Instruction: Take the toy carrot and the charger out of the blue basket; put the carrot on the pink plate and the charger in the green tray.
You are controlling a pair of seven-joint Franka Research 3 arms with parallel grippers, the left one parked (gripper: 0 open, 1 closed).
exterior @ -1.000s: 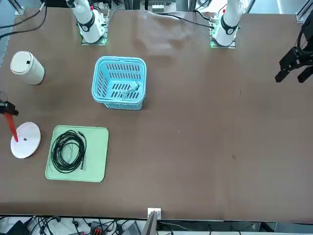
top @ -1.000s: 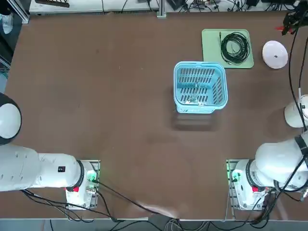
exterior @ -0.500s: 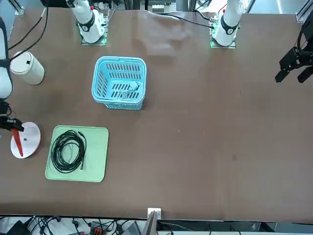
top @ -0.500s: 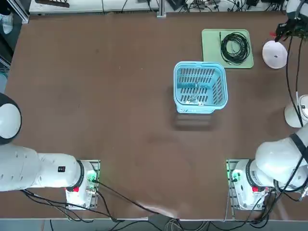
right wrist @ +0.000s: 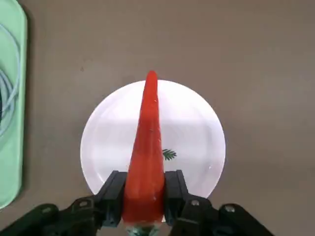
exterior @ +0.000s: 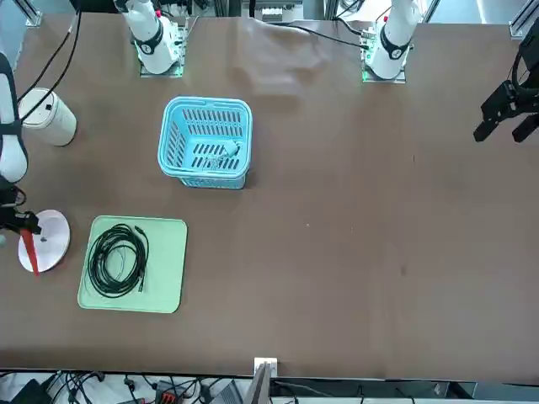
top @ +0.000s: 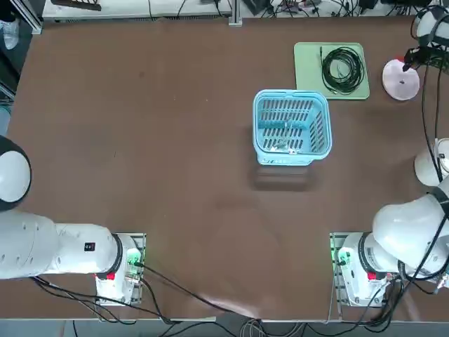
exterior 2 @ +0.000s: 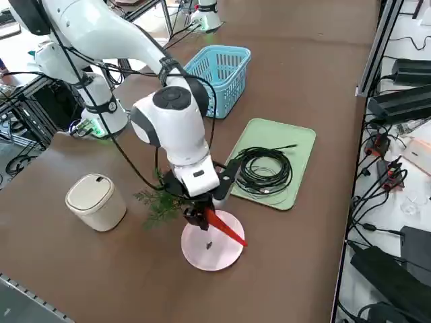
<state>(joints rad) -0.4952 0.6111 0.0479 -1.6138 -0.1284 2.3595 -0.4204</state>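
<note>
I see my right tool (right wrist: 143, 196) clamped on the toy carrot (right wrist: 146, 147), holding it tip-out just above the pink plate (right wrist: 197, 132) beside the green tray (exterior 2: 296, 145).

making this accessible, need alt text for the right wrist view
The right gripper holds a toy carrot by its thick end, tip pointing out over a pink plate on the brown table.
</note>
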